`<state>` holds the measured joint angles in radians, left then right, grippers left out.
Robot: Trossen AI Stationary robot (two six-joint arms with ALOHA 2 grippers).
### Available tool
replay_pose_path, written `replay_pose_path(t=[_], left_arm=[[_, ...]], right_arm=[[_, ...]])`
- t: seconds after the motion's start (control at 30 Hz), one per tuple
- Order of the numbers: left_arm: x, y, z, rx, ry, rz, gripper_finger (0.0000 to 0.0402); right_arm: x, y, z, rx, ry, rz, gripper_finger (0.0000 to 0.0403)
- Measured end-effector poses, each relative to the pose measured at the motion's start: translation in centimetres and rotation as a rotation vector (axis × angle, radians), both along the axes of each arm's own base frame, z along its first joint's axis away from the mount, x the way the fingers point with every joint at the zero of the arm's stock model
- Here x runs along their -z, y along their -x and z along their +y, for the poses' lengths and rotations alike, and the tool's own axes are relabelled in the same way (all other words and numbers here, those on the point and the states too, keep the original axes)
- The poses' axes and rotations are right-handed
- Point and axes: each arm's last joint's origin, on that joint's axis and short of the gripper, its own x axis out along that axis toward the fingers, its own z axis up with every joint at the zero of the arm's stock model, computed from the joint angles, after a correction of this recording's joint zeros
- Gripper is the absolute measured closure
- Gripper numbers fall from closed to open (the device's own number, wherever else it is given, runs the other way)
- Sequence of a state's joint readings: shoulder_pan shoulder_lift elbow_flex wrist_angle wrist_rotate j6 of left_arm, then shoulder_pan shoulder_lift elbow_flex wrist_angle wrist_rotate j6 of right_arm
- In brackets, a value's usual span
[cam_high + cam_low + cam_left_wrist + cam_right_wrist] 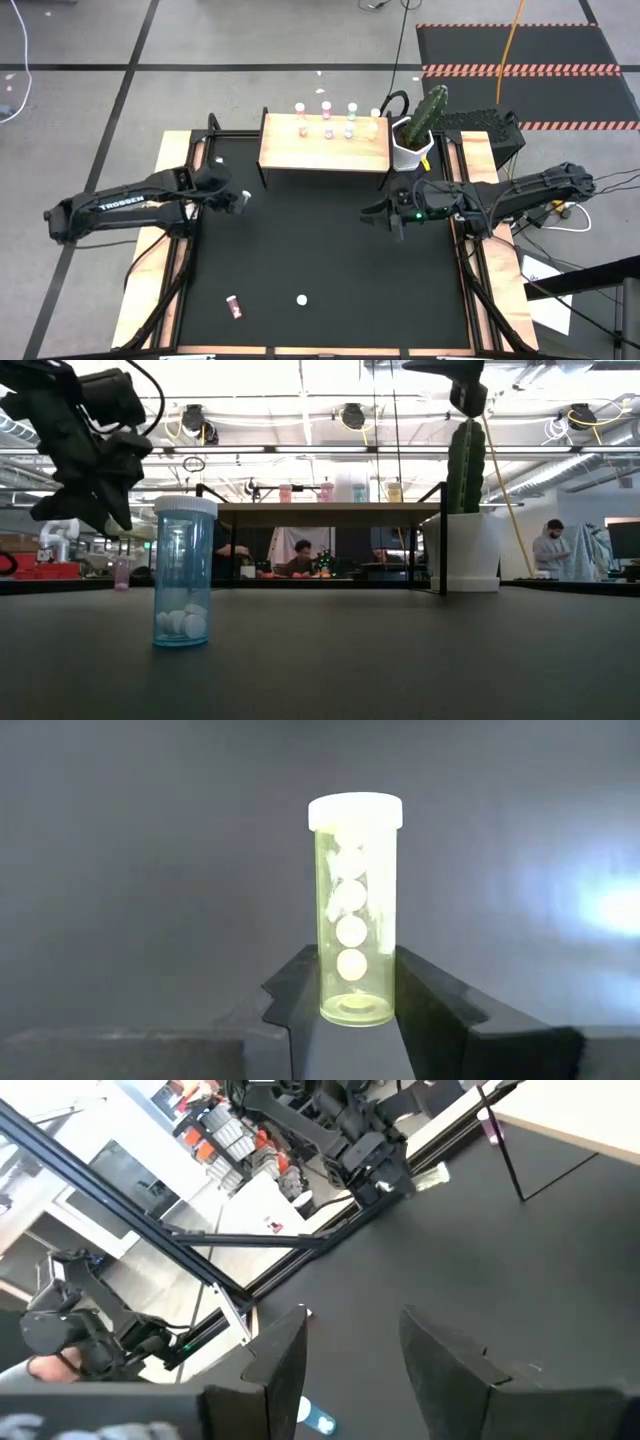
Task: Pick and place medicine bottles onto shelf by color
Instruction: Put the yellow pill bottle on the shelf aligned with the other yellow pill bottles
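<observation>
My left gripper [232, 199] hangs over the black mat's left side, shut on a yellow-olive medicine bottle [355, 910] that has a white cap and white pills inside. My right gripper [385, 214] is open and holds nothing, at the mat's right side near the cactus pot. The light-wood shelf [325, 150] stands at the far edge, and several bottles [326, 110] stand along its far side. A teal bottle [183, 572] stands upright on the mat near the front edge. A pink bottle [233, 307] lies on its side to its left. My left gripper pinches the yellow-olive bottle's lower end [355, 1005], just above its base, between the two fingers [300, 995]. The bottle runs on past the fingertips, its white cap [355, 812] farthest from the gripper. It is lifted clear of the mat.
A white pot with a green cactus [418, 135] stands at the shelf's right end, close to my right arm. Wooden borders and black frame rails [180, 250] run along the mat's left and right sides. People sit in the room beyond the table [300, 555].
</observation>
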<state>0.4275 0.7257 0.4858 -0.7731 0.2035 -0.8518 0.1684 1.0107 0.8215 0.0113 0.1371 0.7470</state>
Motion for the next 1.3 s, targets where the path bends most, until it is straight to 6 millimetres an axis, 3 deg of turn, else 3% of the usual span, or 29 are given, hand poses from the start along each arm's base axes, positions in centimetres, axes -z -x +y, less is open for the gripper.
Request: replay_pose_path(t=[0.37,0.6,0.8,1.0,1.13,1.3], left_arm=[[-1.8,-3.1,-3.7,0.248,0.045,-0.28,0.0284],[-3.4,-4.2,-6.5,0.394,-0.038,-0.476,0.0284],[-5.0,-5.4,-9.2,0.565,-0.206,-0.712,0.0284],[-5.5,-8.0,-11.6,0.706,-0.475,-0.93,0.0284],[-5.6,-10.1,-12.6,0.718,-0.644,-1.097,0.0284],[-5.4,-11.8,-13.2,0.662,-0.807,-1.223,0.0284]], right_arm=[[0.3,-0.3,2.1,-0.014,-0.032,-0.01,0.025],[1.2,-3.1,5.0,-0.095,-0.002,0.034,0.025],[0.4,-6.7,6.6,-0.235,0.134,0.022,0.025],[-1.5,-10.2,6.9,-0.341,0.348,-0.107,0.0243],[-3.2,-12.1,6.6,-0.308,0.465,-0.256,0.021],[-4.5,-12.7,5.8,-0.253,0.475,-0.376,0.0148]])
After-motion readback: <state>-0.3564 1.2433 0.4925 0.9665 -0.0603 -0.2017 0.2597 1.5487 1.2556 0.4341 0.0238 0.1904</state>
